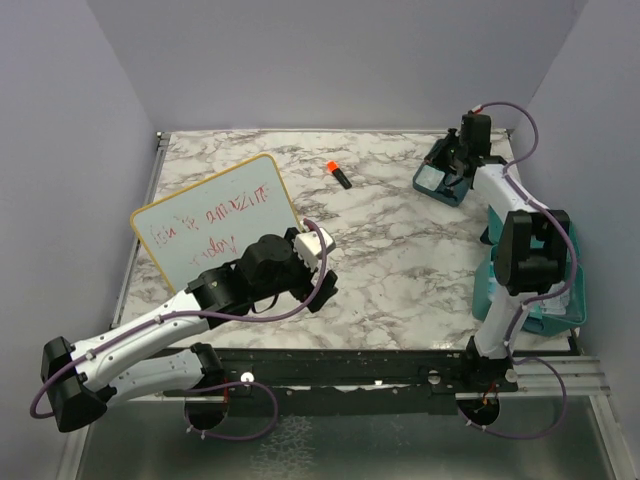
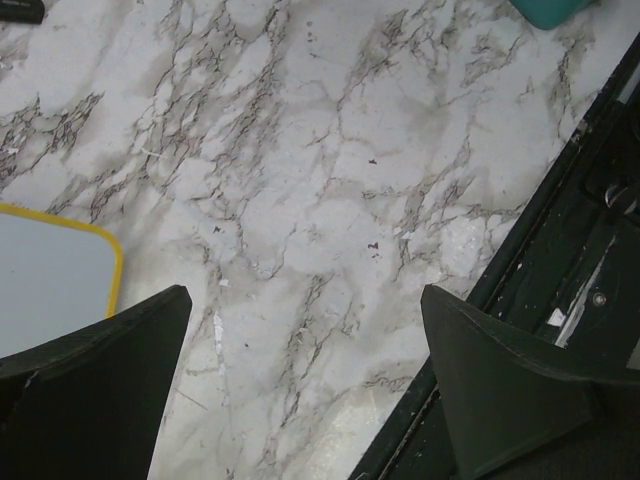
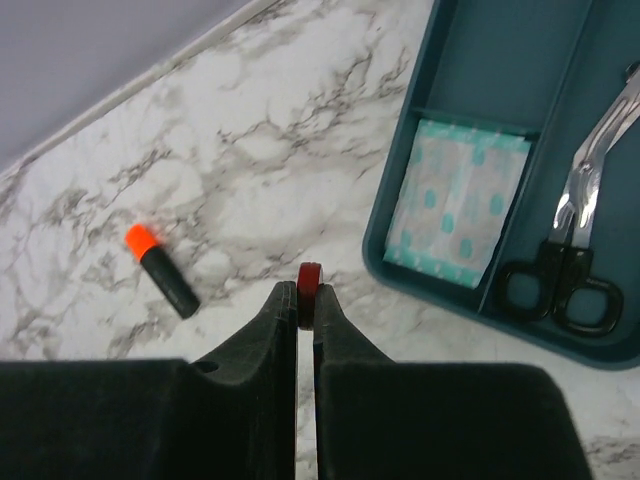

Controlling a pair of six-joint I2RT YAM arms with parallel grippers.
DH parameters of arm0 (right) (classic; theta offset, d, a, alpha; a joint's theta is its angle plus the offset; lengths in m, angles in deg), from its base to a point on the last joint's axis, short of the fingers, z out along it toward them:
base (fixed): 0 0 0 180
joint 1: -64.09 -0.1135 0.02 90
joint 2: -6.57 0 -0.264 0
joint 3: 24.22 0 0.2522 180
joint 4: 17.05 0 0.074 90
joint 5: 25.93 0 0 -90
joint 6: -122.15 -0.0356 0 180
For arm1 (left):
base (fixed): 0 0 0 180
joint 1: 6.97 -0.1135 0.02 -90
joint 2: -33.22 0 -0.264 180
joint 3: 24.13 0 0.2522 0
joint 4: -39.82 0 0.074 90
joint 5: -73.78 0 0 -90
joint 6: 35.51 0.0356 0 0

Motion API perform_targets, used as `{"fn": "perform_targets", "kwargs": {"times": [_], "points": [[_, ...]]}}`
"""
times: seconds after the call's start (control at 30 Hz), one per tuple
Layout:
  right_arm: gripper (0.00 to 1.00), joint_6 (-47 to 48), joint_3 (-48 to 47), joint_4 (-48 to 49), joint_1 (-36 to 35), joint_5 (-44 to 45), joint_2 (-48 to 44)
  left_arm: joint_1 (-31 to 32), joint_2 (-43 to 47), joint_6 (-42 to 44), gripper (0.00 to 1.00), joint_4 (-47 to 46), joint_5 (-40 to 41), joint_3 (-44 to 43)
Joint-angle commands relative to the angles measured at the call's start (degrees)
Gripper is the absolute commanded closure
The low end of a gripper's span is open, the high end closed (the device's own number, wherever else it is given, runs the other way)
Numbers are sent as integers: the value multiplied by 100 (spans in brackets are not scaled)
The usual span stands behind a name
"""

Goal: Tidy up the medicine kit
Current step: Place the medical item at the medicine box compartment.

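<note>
The teal case of the medicine kit lies at the near right, partly hidden by my right arm. Its teal divided tray sits at the far right; in the right wrist view the tray holds a dotted gauze packet and black-handled scissors. My right gripper is shut on a small red disc-like thing, just left of the tray's near corner; it also shows from above. My left gripper is open and empty over bare marble; it also shows from above.
A yellow-framed whiteboard with red writing lies at the left, its corner beside my left fingers. A black marker with an orange cap lies mid-back, also in the right wrist view. A black rail runs along the near edge.
</note>
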Motion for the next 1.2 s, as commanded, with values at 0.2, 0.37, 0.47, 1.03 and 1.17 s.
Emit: {"fn": "perform_targets", "kwargs": {"times": [0.2,0.37,0.47,1.03,1.17], "points": [[97,19,-1289,-22,391,1232,1462,2,274,174,1,158,233,228],[95,-239,-1802,-110,584,1270,2042,2,376,158,1,164,478,247],[95,-406,-1909,40,700,1170,2241,2,442,144,1,163,522,259],[88,-785,-3084,240,862,399,3390,1,744,131,1,152,630,303],[85,-1025,-3309,225,861,125,3599,2,822,144,1,130,668,317]]}}
